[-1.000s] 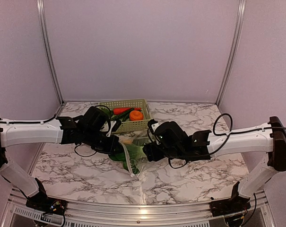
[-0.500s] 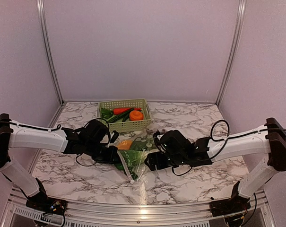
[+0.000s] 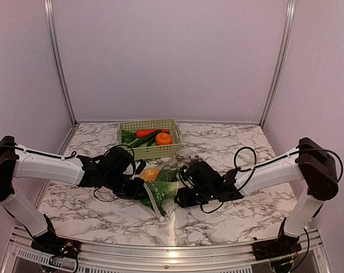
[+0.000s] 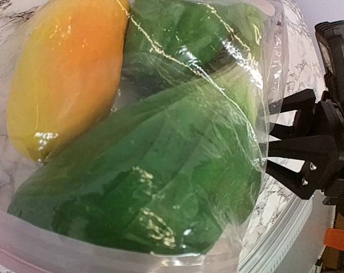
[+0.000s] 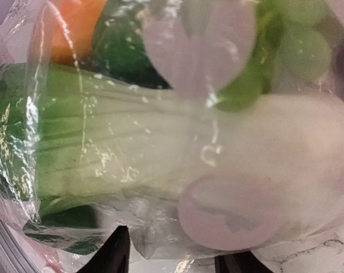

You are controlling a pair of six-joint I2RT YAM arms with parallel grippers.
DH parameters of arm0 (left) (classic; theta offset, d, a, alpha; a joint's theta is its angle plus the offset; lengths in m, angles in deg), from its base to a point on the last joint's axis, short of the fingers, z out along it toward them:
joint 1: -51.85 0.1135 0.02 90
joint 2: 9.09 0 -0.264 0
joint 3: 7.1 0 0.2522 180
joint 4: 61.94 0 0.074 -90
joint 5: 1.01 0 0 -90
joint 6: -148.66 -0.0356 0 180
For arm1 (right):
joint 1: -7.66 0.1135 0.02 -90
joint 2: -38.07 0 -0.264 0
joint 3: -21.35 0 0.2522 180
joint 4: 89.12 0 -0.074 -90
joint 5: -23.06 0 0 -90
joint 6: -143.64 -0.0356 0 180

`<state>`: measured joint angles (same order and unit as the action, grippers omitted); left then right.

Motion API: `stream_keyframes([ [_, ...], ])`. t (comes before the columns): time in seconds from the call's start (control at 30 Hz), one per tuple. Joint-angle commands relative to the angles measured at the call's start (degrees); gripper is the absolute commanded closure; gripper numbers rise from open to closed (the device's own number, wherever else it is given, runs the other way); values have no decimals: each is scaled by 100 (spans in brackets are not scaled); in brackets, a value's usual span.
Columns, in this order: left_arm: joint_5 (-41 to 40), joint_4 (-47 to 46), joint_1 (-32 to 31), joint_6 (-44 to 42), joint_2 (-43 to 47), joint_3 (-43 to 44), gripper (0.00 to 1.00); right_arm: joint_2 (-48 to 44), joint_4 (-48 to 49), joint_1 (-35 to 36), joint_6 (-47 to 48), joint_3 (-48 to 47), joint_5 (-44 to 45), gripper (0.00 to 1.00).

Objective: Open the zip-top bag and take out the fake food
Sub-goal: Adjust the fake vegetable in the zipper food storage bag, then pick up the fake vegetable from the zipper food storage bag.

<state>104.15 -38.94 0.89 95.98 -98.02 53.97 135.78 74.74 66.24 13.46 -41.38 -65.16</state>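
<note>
On the marble table [image 3: 228, 219], the zip-top bag [image 3: 162, 193] is seen at frame centre, its left edge clamped in the closed left gripper [image 3: 139, 187]. The right gripper [image 3: 179, 197] is pressed to its right side, jaws parted. Fake food [image 4: 160, 187] is sealed inside; a basket [image 3: 152, 151] is set behind.

The zip-top bag [image 3: 163, 190] lies on the table [image 3: 240, 211] between the left gripper [image 3: 140, 189] and the right gripper [image 3: 177, 198], with fake food [image 4: 160, 187] in it. The basket [image 3: 157, 152] stands beyond both grippers.

A pale green lattice basket [image 3: 158, 151] sits at the back of the marble table [image 3: 228, 139].
</note>
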Motion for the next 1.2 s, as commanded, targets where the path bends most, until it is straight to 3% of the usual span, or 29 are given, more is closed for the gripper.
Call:
stream_keyframes([
  [0.0,78,-27,-43,-9,-99,139,100,58,176,-83,-49,-256,-9,73],
  [0.07,26,25,-43,-31,-86,179,100,48,137,-100,-51,-246,58,90],
  [0.13,-47,87,-46,-63,-46,207,100,15,119,-158,-73,-190,88,100],
  [0.63,-501,230,276,-32,678,271,100,-429,-423,-285,-21,300,680,100],
  [1.17,532,150,842,-63,1054,430,100,-451,-860,-282,-18,316,1238,100],
])
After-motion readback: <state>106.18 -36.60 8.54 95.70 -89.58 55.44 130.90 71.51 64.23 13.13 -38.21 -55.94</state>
